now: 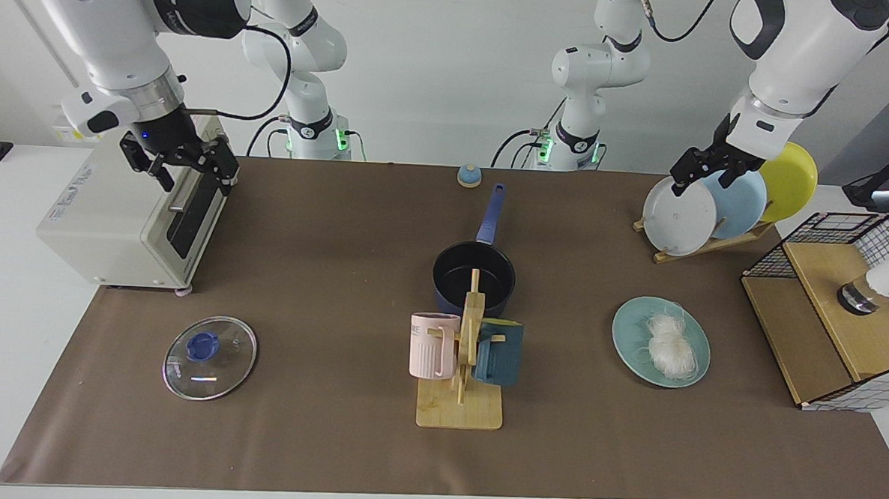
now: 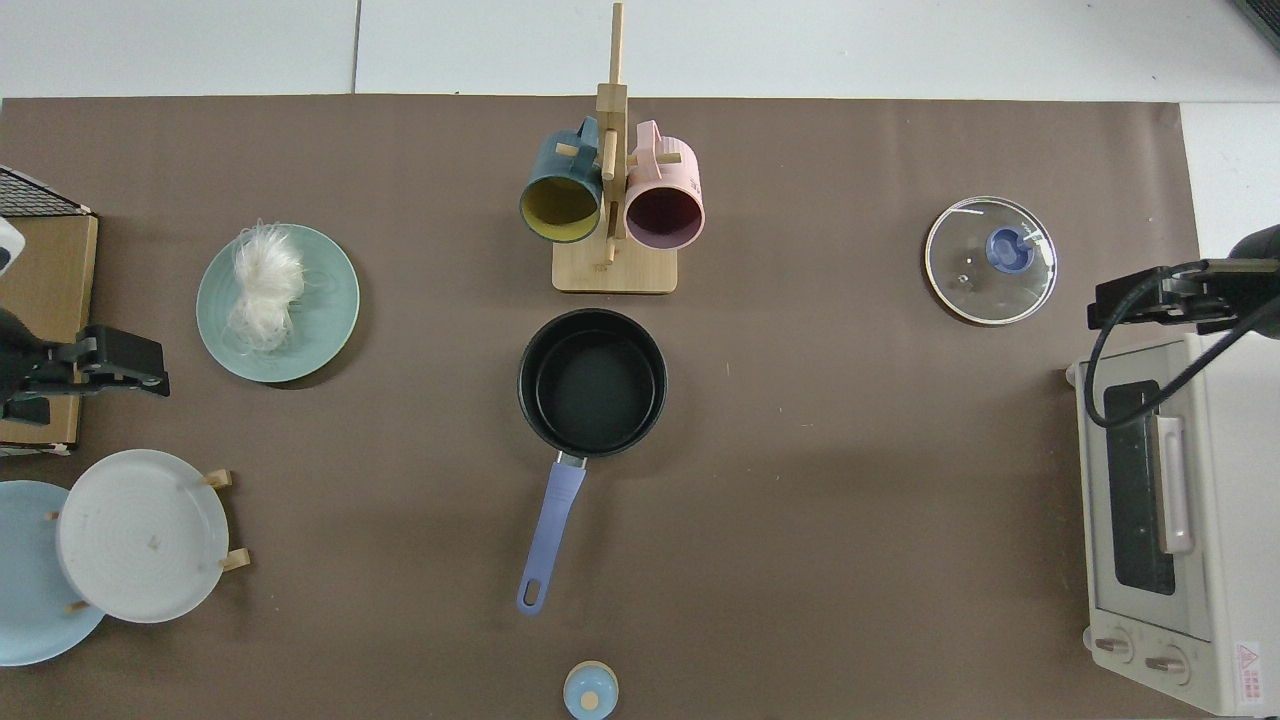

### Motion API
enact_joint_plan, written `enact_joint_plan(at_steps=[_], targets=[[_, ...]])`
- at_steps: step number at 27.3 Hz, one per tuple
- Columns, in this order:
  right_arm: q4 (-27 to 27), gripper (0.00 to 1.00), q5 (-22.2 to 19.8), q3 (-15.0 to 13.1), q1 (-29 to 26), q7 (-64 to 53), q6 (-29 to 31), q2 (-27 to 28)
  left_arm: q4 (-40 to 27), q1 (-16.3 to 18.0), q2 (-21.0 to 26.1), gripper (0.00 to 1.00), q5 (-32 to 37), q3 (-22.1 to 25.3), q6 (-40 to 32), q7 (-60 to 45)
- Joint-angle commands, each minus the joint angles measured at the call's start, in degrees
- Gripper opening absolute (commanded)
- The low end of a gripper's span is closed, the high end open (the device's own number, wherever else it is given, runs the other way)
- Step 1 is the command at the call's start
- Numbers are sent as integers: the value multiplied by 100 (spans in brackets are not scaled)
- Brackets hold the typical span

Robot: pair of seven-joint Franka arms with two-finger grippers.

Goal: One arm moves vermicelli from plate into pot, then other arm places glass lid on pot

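On the teal plate (image 1: 660, 352) at right, the vermicelli (image 1: 670, 347) lies untouched, the pot (image 1: 473, 278) empty. Left gripper (image 1: 701, 170) hangs wide-open by the rack; right gripper (image 1: 184, 165), likewise open, hovers over the toaster oven (image 1: 127, 209). Next comes a descent by the oven's front.

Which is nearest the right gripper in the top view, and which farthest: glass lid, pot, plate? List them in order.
From the right gripper, above the toaster oven's end:
1. Glass lid, just beside it.
2. Pot, mid-table.
3. Plate, at the far side, holding vermicelli.
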Motion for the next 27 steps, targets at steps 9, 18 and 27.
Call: enact_joint_plan(at_steps=[9,18,27], targets=[[717,100,4,41,-130,-690,487,1047,-44,-127,-102,100,61,8,-112,-35],[778,100,4,41,-148,-832,1129,1574,-133,-83,-93,100,-616,8,871,114],[813,100,12,50,-183,-910,1489,1944,-361,144,73,100,-449,87,1811,237]])
